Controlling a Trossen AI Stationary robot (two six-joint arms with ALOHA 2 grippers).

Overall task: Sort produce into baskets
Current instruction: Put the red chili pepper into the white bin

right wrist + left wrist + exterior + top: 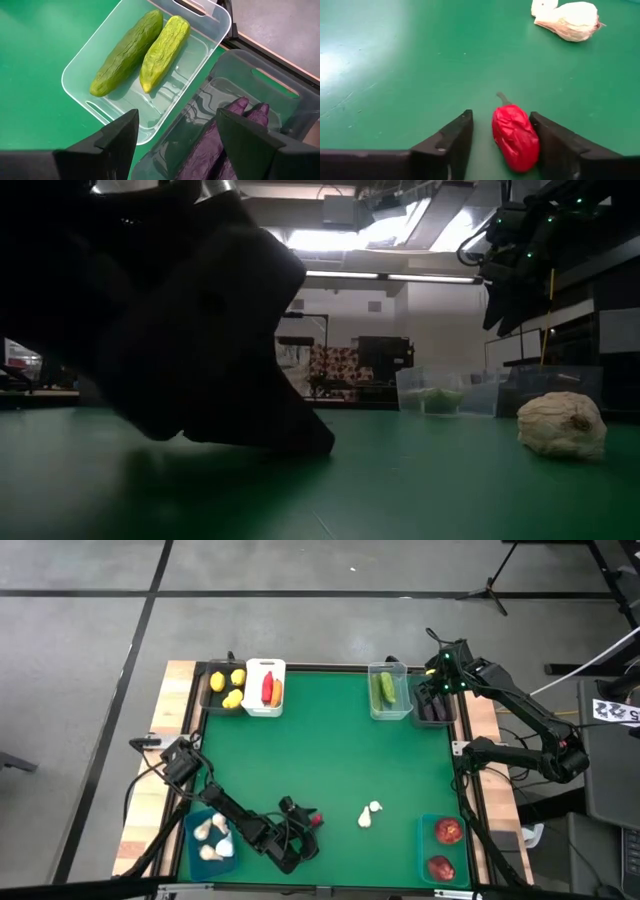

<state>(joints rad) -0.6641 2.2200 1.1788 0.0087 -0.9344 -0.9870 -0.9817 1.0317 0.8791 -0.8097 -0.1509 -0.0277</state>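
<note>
A red chili (515, 137) lies on the green table near its front edge, between the open fingers of my left gripper (501, 120), which is low over the table (308, 824). Two white garlic bulbs (370, 813) lie on the table to the right of it. My right gripper (177, 135) hangs open at the far right, above the clear basket (80, 75) with two cucumbers (145, 50) and the dark basket (280, 95) with eggplants (235, 125), touching nothing. My left gripper straddles the chili, its fingers slanting down from the table's near left and lying along the chili. One finger (550, 145) lies against the chili's side (532, 140). The other finger (455, 140) stands apart from it. The chili lies flat on the table.
A teal basket (192, 830) with garlic sits at the near left, and another teal basket (424, 840) with red fruits at the near right. A dark basket (208, 690) of lemons and a white basket (252, 690) stand at the far left.
</note>
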